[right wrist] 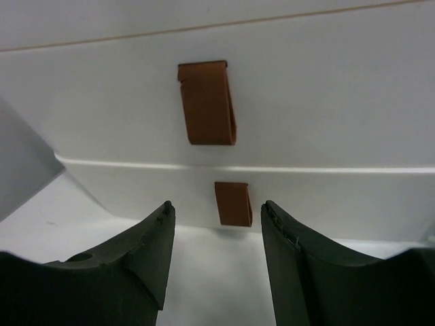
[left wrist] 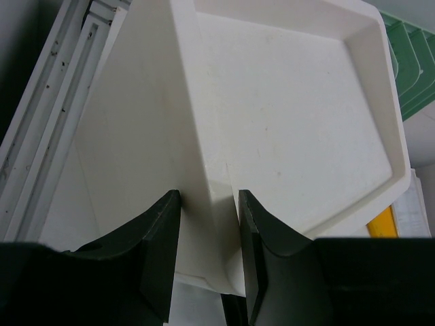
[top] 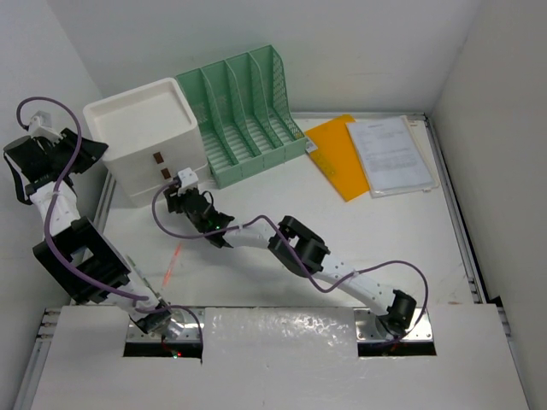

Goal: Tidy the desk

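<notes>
Top external: desk (top: pixel 385 222), white, rigid, heavy; spans the view beneath everything. Judged immovable, with no hold point; only its contents can be gripped. Drawer box (top: pixel 145 137) at far left.
Left wrist: left gripper (left wrist: pixel 206 202) clamped on the drawer box wall.
Right wrist: right gripper (right wrist: pixel 214 209) parted, flanking the lower of 2 brown tabs (right wrist: pixel 233 204).

Lab mock office: white-walled desk (top: pixel 342 231) with file rack (top: pixel 248 111), papers (top: pixel 391 154), drawer box (top: pixel 145 141)

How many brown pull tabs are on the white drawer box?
2: upper tab on the top drawer; lower tab on the bottom drawer, just ahead of the right gripper. None seems hidden.
</notes>
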